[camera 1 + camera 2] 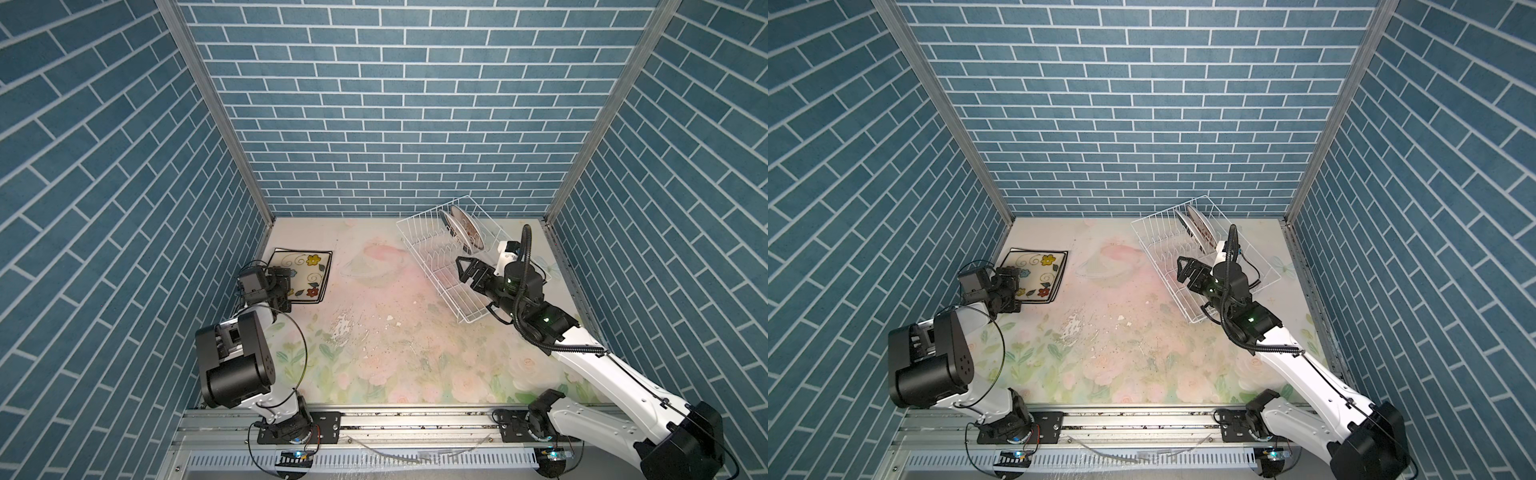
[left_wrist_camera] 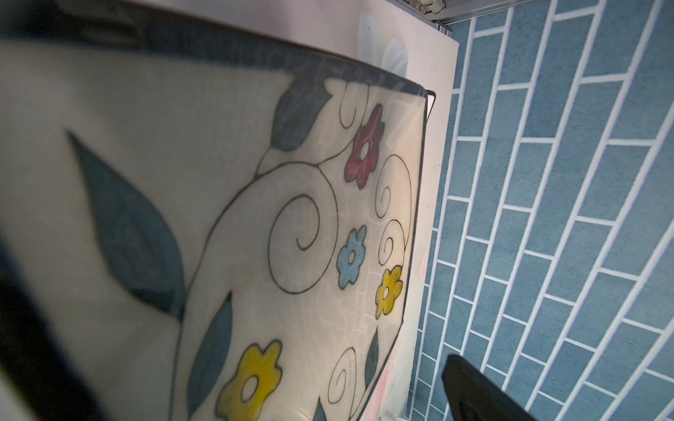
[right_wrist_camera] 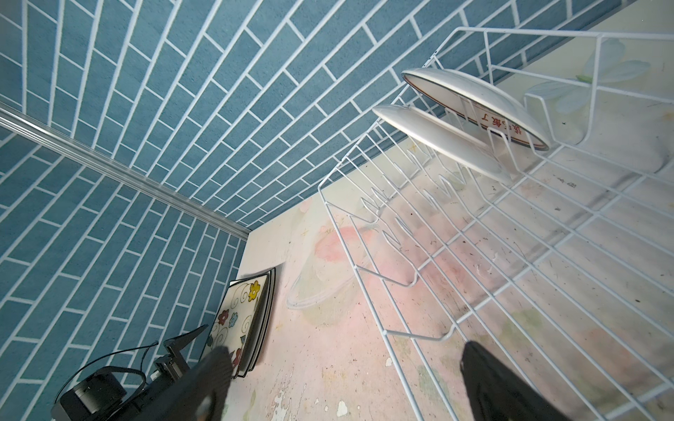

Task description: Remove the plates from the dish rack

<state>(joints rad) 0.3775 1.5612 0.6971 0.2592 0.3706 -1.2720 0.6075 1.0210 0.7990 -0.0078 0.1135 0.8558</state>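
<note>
White wire dish rack (image 1: 432,266) holds two round plates (image 1: 466,232) upright.

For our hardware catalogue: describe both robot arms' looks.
Both the left arm and right arm have white links, black joint housings and black jaws. A thin black cable loops along the left; a ribbed black hose and green lights mark the right.

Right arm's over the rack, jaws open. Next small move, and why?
Likely ease the right gripper forward along the rack to straddle the nearer round plate's rim. Its jaws are open and empty, two round plates stand in it, and the square plates already lie on the table.
</note>
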